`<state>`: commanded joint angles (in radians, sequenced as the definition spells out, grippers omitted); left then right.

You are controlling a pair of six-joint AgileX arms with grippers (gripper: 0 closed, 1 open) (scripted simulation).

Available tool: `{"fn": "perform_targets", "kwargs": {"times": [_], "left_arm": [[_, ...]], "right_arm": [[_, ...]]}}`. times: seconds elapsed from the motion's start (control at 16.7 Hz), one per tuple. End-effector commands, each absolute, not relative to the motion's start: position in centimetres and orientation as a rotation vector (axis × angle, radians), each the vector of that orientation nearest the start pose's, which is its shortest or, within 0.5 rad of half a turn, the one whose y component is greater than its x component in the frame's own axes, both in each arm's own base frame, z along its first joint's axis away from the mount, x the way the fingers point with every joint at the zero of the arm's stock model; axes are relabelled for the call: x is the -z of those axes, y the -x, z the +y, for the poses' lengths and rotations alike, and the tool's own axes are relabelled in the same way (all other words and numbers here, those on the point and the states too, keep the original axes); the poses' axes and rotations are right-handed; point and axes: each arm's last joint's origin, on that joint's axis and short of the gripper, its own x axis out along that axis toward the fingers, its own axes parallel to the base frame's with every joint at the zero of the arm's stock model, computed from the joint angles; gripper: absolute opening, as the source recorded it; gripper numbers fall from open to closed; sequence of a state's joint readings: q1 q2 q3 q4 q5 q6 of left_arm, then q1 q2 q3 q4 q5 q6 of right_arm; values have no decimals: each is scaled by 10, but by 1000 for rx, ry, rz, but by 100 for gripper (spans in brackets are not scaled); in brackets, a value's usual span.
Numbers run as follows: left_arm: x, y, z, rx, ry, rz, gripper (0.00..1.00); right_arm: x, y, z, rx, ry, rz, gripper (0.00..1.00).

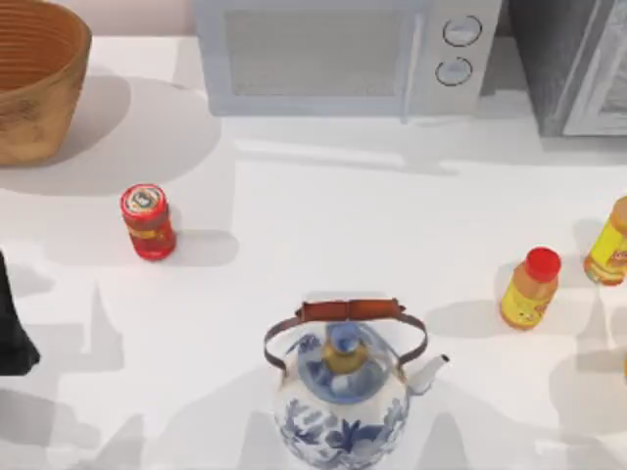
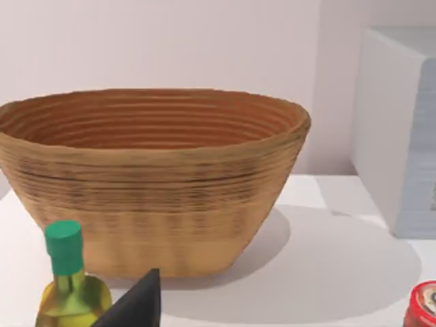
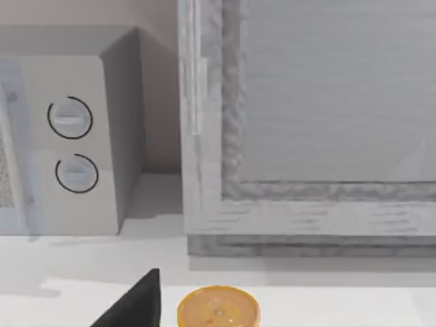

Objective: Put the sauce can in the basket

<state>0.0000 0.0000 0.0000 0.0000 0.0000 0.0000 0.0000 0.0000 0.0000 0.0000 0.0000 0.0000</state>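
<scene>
Left pincer, finger state indeterminable, at the left edge, well short of the upright sauce can; basket stands beyond. Risk: an off-centre approach could topple the can on the surface.

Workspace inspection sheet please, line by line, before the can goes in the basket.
Surface: white table, shadowed.
Job's things: sauce can upright, left of centre; basket at far left corner, apart from it.
Clutter: blue-and-white teapot; yellow bottle with red cap; green-capped bottle; orange-lidded jar.
Grippers: left arm at left edge; pincer state cannot tell.
Cables: nothing seen.
Surroundings: microwave, grey cabinet.
</scene>
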Motion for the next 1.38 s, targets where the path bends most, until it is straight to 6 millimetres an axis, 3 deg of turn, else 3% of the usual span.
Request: {"fn": "perform_targets", "kwargs": {"times": [0.3, 0.48, 0.66, 0.84, 1.02, 1.2, 1.38], "left_arm": [[-171, -106, -3, 35, -59, 43, 100], [-197, -112, -6, 120, -205, 139, 100], [-230, -133, -10, 266, -404, 261, 100], [-258, -177, -14, 478, -601, 384, 100], [-263, -239, -17, 731, -736, 486, 100], [-235, -303, -12, 988, -766, 573, 100], [-192, -351, 3, 1189, -710, 610, 100]], "right_arm": [[-160, -106, -1, 0, 0, 0, 100], [-160, -106, -1, 0, 0, 0, 100], [-160, -106, -1, 0, 0, 0, 100], [-160, -106, -1, 0, 0, 0, 100], [-160, -106, -1, 0, 0, 0, 100], [-160, -106, -1, 0, 0, 0, 100], [-160, -106, -1, 0, 0, 0, 100]]}}
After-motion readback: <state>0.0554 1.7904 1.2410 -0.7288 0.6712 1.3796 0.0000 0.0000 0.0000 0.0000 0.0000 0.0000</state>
